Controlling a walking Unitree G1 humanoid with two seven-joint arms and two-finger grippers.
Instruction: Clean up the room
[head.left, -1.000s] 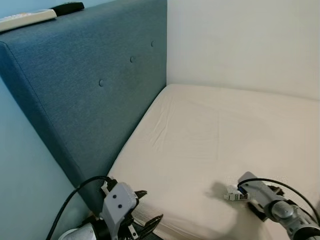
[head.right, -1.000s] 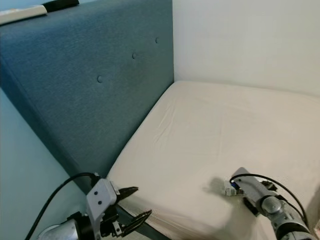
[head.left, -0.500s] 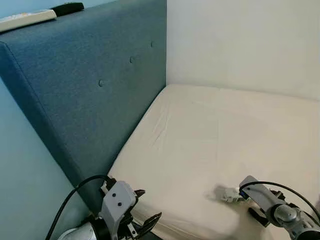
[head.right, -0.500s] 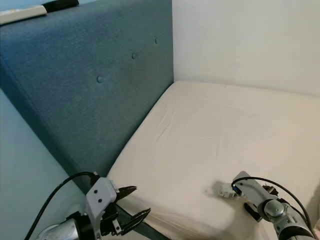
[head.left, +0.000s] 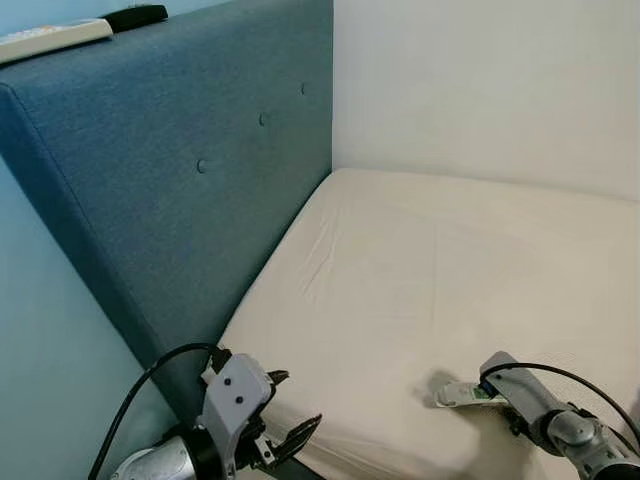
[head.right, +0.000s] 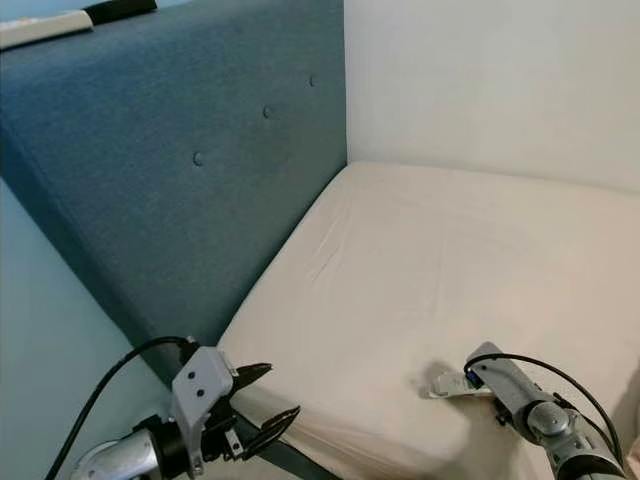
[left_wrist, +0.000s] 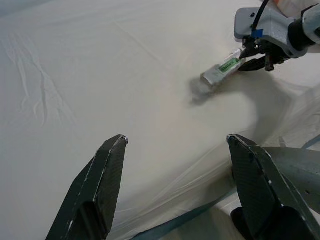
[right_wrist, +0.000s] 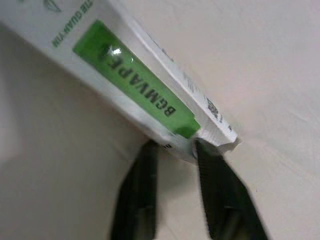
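A small white box with a green label (head.left: 462, 395) lies almost flat, low over the cream mattress (head.left: 420, 270) near its front edge. My right gripper (head.left: 503, 399) is shut on the box's end; in the right wrist view both black fingers (right_wrist: 216, 190) pinch the box (right_wrist: 135, 95) at its corner. From the left wrist view the box (left_wrist: 223, 68) and the right gripper (left_wrist: 253, 53) sit across the sheet. My left gripper (head.left: 297, 404) hovers open at the bed's front left corner, with nothing between its fingers (left_wrist: 100, 185).
A blue padded headboard (head.left: 190, 150) rises along the left side of the bed. On its top edge rest a white remote (head.left: 50, 38) and a black remote (head.left: 136, 15). A white wall (head.left: 480, 80) closes the far side. The mattress is bare.
The right gripper has lowered a little and the box has tipped from end-on to nearly flat over the sheet. The left gripper has barely shifted.
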